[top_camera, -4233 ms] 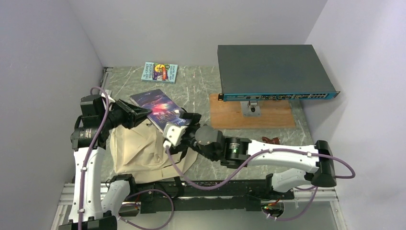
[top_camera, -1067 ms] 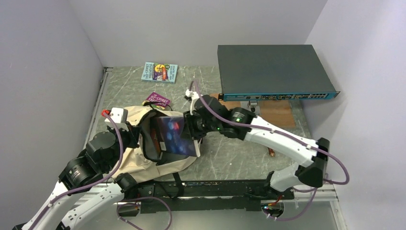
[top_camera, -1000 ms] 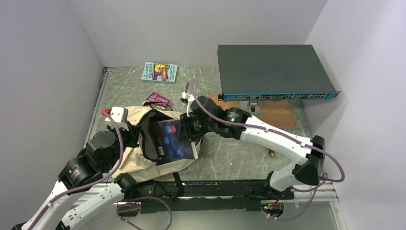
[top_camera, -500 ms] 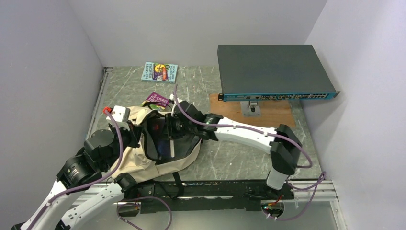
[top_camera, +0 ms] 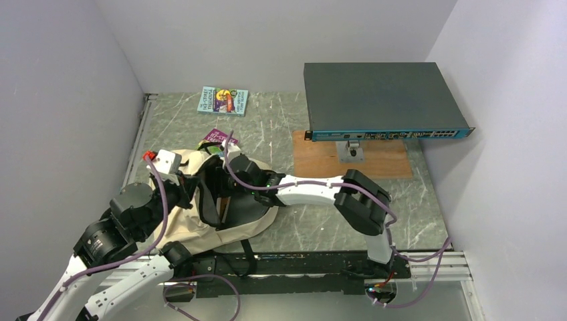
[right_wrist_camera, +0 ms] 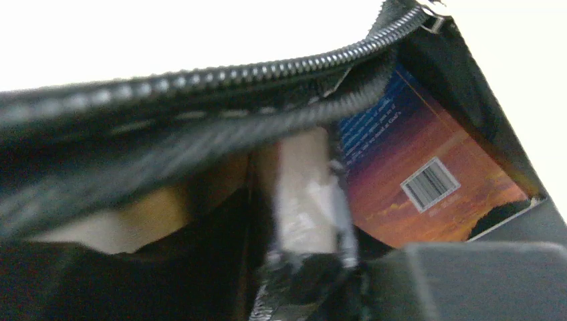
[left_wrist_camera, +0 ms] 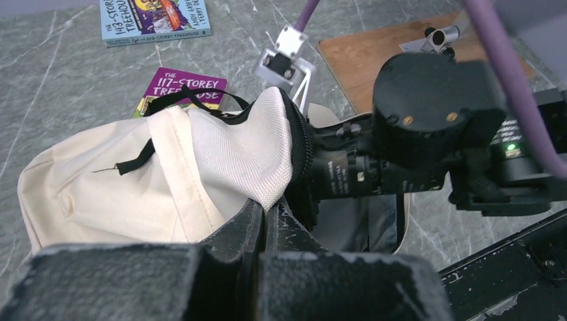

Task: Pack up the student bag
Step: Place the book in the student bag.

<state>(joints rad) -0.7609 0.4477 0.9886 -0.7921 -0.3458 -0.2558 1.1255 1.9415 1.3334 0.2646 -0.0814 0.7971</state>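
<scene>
Right claw (right_wrist_camera: 294, 200) inside the bag (top_camera: 187, 224), book (right_wrist_camera: 428, 180) ahead of it; left claw (left_wrist_camera: 267, 207) props the mouth.

At the bag's near-left rim the left claw is clenched on the cream fabric, lifting the mouth so it gapes toward the right arm; that arm reaches in from the bag's right side, its claw under the zipper (right_wrist_camera: 220, 77); whether its jaws grip or have let go I cannot tell; the book lies just right of the pale finger, deeper in the bag, long axis running inward, so the way out is likely straight back along the arm's line; touching the bag's far edge a purple book (top_camera: 219, 138) waits, nearer the right arm.
</scene>
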